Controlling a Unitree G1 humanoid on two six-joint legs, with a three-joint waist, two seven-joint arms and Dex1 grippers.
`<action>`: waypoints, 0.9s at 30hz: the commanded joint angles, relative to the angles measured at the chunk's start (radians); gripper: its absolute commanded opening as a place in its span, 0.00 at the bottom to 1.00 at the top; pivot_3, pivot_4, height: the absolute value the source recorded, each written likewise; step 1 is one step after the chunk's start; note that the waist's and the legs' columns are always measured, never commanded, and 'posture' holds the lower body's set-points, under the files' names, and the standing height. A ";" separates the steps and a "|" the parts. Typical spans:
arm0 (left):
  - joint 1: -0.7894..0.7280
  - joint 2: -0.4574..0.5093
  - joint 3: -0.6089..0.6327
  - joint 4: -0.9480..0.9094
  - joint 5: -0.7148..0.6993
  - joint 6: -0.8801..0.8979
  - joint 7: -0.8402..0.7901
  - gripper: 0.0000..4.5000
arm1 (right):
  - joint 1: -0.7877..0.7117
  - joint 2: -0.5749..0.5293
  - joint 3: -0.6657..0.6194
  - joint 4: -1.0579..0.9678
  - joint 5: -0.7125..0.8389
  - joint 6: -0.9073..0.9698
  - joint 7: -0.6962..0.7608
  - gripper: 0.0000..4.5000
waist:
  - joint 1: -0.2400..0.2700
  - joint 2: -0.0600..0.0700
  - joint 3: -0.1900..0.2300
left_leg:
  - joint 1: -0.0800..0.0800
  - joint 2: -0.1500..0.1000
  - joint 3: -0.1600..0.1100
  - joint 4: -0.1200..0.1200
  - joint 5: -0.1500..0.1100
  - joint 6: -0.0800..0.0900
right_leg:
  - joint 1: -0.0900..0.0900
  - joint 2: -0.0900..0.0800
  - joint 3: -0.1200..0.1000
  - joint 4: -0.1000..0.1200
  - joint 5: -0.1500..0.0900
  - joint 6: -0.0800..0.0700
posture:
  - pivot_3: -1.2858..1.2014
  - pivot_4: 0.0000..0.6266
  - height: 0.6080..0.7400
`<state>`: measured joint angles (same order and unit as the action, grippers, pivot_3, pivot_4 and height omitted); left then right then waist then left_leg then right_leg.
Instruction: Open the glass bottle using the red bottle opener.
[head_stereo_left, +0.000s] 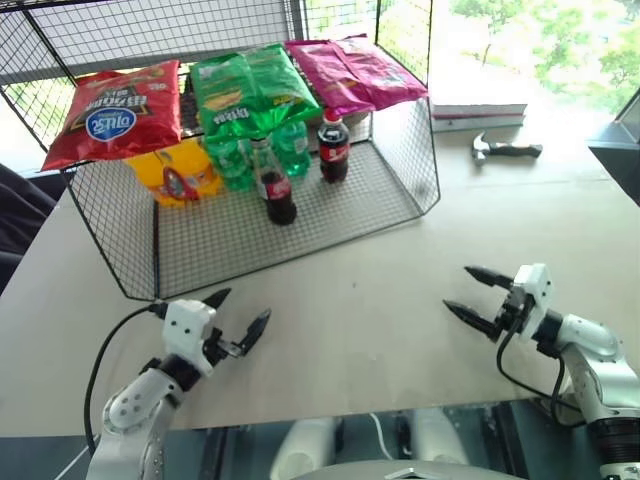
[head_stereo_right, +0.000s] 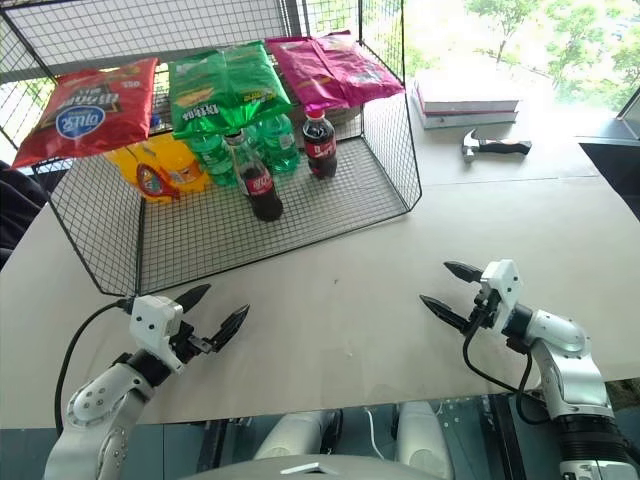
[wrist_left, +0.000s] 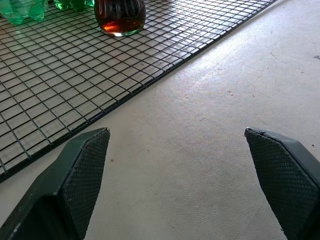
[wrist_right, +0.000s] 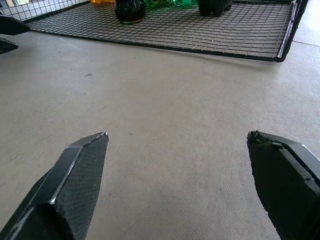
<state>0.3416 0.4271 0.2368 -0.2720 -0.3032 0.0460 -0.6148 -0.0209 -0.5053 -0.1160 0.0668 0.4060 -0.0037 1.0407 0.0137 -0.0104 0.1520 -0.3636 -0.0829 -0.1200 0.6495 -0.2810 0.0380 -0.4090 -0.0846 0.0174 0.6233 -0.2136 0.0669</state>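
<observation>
The glass bottle stands upright on the wire floor of the black mesh rack, near its open front. It is slim, holds dark liquid and carries a red label; its base also shows in the left wrist view. The red bottle opener is out of view. My left gripper hovers open and empty over the table, in front of the rack's left part. My right gripper is open and empty too, off to the right of the rack and pointing left.
A red-capped plastic cola bottle, green bottles and a yellow bottle stand in the rack. Chip bags lie on its top shelf. Books and a hammer lie at the far right. The table's front edge is close below both grippers.
</observation>
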 joint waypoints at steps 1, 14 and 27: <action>0.002 0.015 0.018 -0.039 -0.011 0.004 0.003 1.00 | -0.005 -0.005 -0.005 -0.029 0.015 -0.008 0.004 0.99 | 0.000 0.000 0.000 | 0.000 0.000 0.000 0.000 0.000 0.000 | 0.000 0.000 0.000 0.000 0.000 0.000 | 0.52 0.24 1.00; -0.002 0.017 0.023 -0.046 -0.025 0.015 0.018 1.00 | -0.019 -0.001 0.000 0.001 0.007 -0.030 0.012 0.99 | 0.000 0.000 0.000 | 0.000 0.000 0.000 0.000 0.000 0.000 | 0.000 0.000 0.000 0.000 0.000 0.000 | 0.52 0.24 1.00; -0.044 -0.011 0.049 -0.033 -0.021 -0.013 0.079 1.00 | -0.028 0.045 0.039 -0.114 0.047 0.027 -0.027 0.99 | 0.000 0.000 0.000 | 0.000 0.000 0.000 0.000 0.000 0.000 | 0.000 0.000 0.000 0.000 0.000 0.000 | 0.52 0.24 1.00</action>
<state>0.3139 0.4216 0.2503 -0.2869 -0.3177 0.0593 -0.5616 -0.0359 -0.4708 -0.0864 0.0345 0.4213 0.0068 1.0292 0.0138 -0.0104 0.1520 -0.3636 -0.0829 -0.1202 0.6496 -0.2809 0.0378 -0.4091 -0.0846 0.0174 0.6237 -0.2136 0.0668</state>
